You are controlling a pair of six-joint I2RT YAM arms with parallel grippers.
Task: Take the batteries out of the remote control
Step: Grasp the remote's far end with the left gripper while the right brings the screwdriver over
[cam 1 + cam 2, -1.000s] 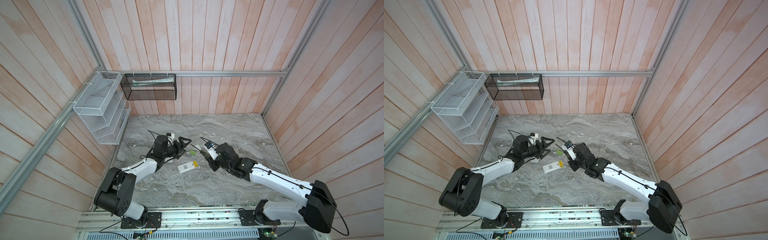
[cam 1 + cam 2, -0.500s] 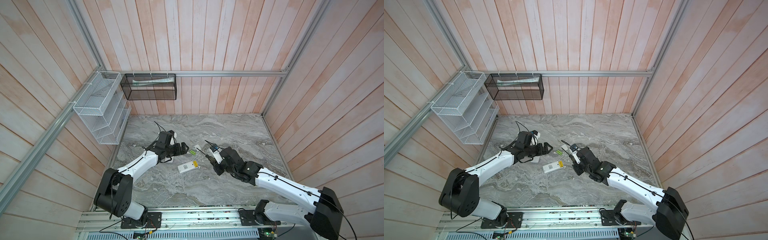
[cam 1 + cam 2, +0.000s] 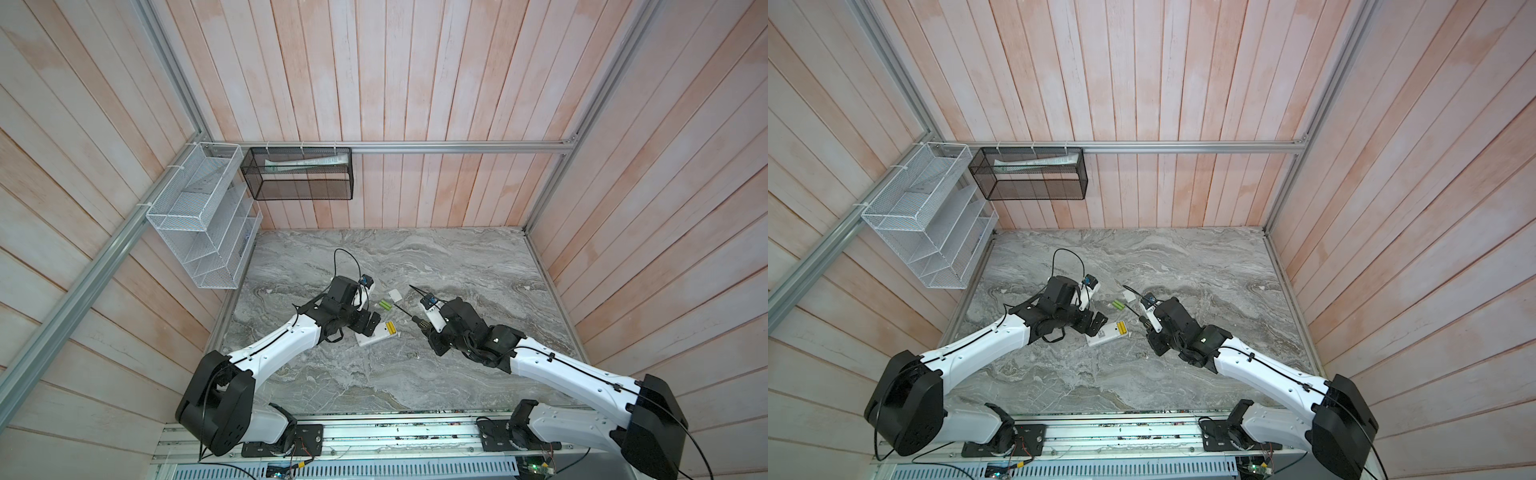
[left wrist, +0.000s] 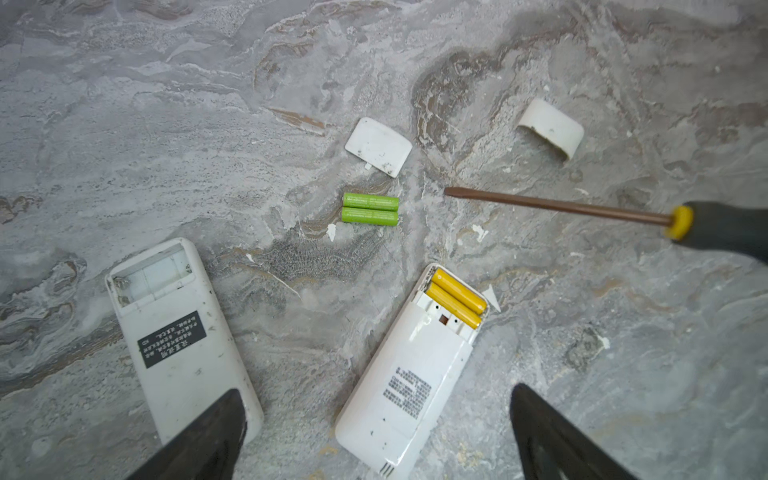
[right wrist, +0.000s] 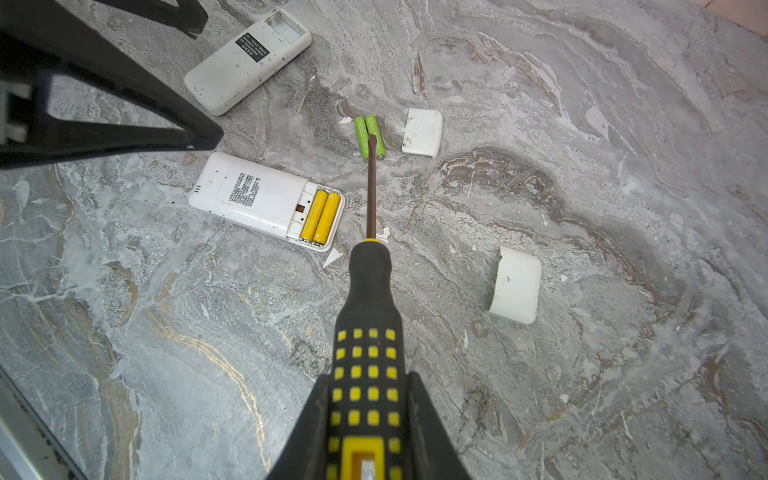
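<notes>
**Two out, two to go**

Across the grey marbled stone worktop [image 3: 457,374] we see one change. Within the last second the left end effector [image 4: 376,390] has swung away from the far side of the clutter. It now hangs, fingers spread wide, over the white plastic remote control [image 4: 415,374] whose bay is uncovered. We read that as the approach to the last extraction. The right end effector [image 5: 368,376] stays pinched on the black-and-yellow-handled screwdriver [image 5: 370,291], whose tip hovers near the loose cells, apparently clear of them.

We turn next to the containers. The white wire-mesh rack [image 3: 199,232] hangs on the left wall, and we cannot make out anything in its compartments. The black mesh basket [image 3: 299,195] on the back wall holds a pale tube-like pack [image 3: 307,162]. A second white remote with a dark label [image 4: 178,332] lies with its bay bare. A flat white cover [image 4: 378,145] and a curved white cover [image 4: 548,126] lie loose.

The first remote's bay holds two yellow batteries [image 4: 457,299] side by side. Two lime green batteries [image 4: 370,209] lie touching each other on the worktop, between the flat cover and the remotes. We judge the job half done.
</notes>
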